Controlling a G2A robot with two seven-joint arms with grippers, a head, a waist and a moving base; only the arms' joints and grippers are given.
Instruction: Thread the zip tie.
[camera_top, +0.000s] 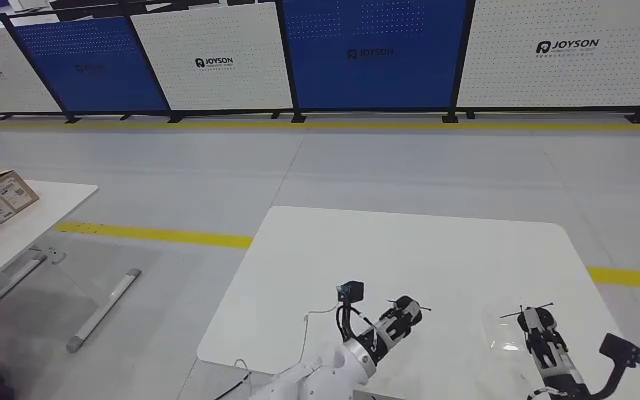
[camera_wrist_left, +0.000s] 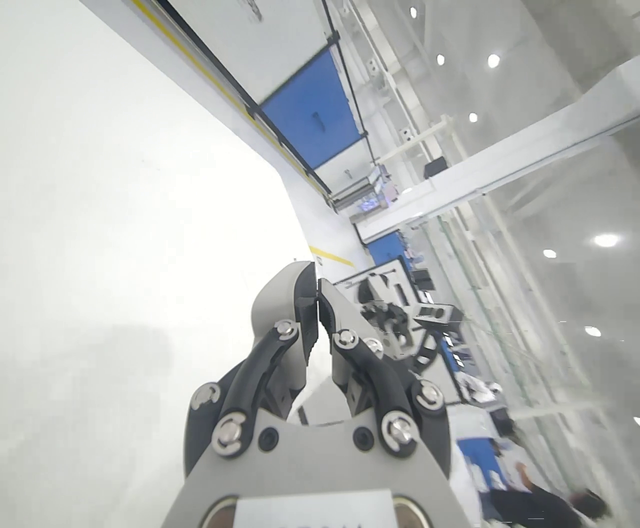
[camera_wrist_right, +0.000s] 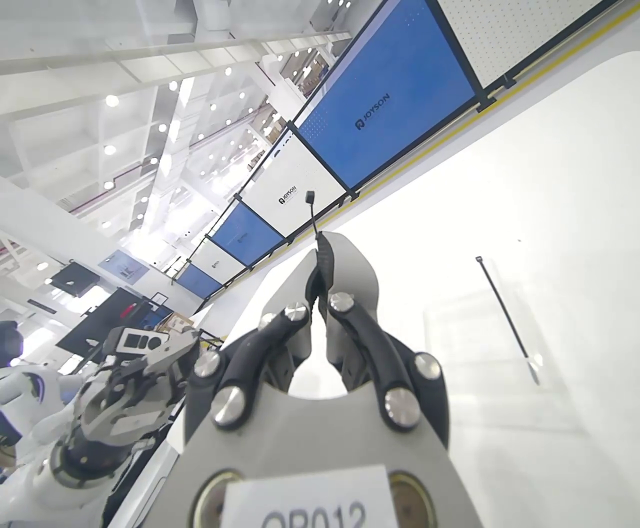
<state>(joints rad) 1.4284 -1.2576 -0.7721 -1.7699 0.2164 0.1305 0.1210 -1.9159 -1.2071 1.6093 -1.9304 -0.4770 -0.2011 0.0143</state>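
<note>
Spanning the scene, the white worktop (camera_top: 420, 250) has both arms over its near edge. The left end effector (camera_wrist_left: 317, 295) hangs above it with its fingers pressed together; whether they grip anything I cannot tell. The right end effector (camera_wrist_right: 322, 250), well apart from the left, pinches a black zip tie (camera_wrist_right: 312, 212), whose square head pokes out past the fingertips. A second tie (camera_wrist_right: 504, 310) lies flat on the worktop near the right end effector
</note>
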